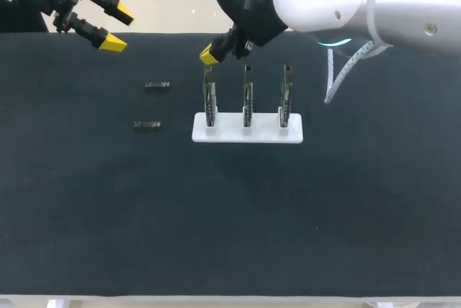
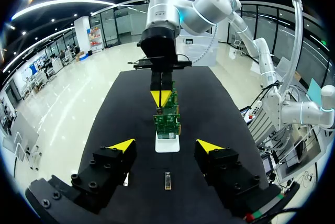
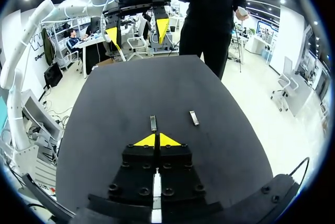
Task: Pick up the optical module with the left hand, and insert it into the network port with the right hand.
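Observation:
Two small dark optical modules (image 1: 157, 85) (image 1: 147, 125) lie on the black table, left of a white base (image 1: 247, 135) that holds three upright circuit boards (image 1: 247, 99). My left gripper (image 1: 117, 29) hangs open over the far left corner, apart from both modules. From the left wrist view, one module (image 2: 167, 180) lies below and between the open fingers (image 2: 123, 144). My right gripper (image 1: 209, 55) is shut just above the top of the leftmost board (image 1: 209, 99), with nothing seen between its tips (image 3: 157, 140). Ahead of it lie both modules (image 3: 153, 123) (image 3: 194, 118).
The black mat (image 1: 230, 214) covers the whole table. A white cable (image 1: 331, 78) from my right arm hangs down near the board stand's right side.

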